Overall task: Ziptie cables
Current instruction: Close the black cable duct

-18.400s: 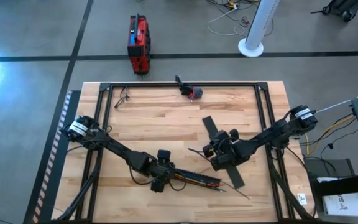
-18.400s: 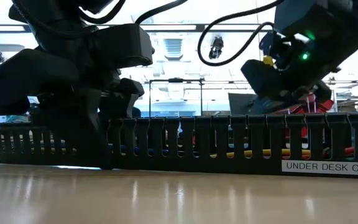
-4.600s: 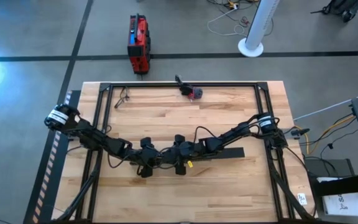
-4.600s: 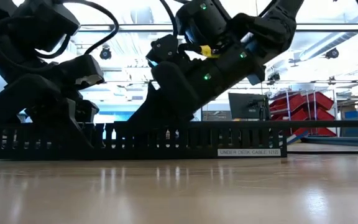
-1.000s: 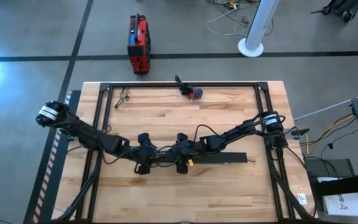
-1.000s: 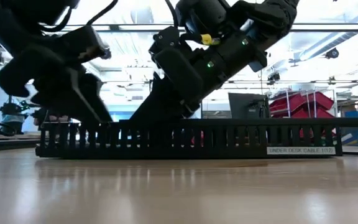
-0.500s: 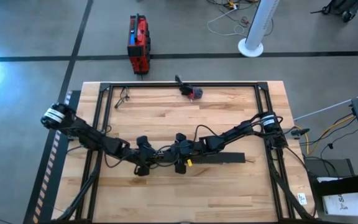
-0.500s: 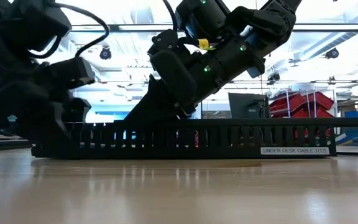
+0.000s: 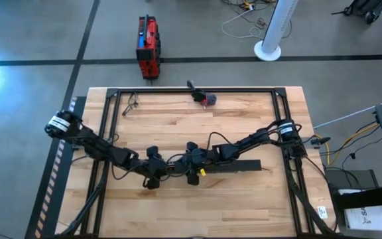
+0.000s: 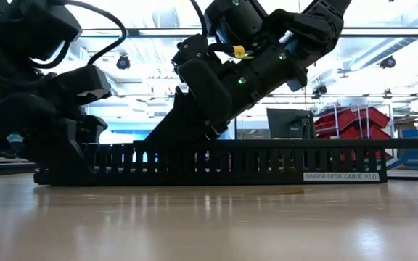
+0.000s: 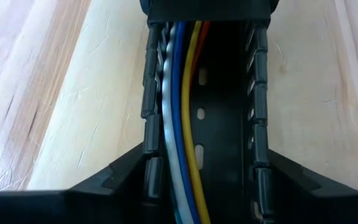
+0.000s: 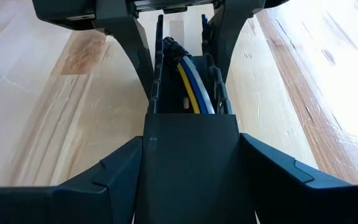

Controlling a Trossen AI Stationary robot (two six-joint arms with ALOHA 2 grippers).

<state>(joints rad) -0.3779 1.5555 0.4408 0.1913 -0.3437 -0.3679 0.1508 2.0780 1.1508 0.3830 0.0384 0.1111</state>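
Pale wood-plank table: both tools straddle, w/ fingers touching, slotted black plastic duct w/ smooth cables.

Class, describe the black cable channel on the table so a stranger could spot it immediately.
On the wooden table, find where both arms' grippers meet near the middle. The cable channel lies under them: a long black trough with slotted walls, holding the cables.

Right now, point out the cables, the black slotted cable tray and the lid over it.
cables (image 11: 180, 124), left wrist view, blue wire mid-run.
black slotted cable tray (image 10: 216, 163), low view, toothed side wall.
lid (image 12: 190, 168), right wrist view, flat top.
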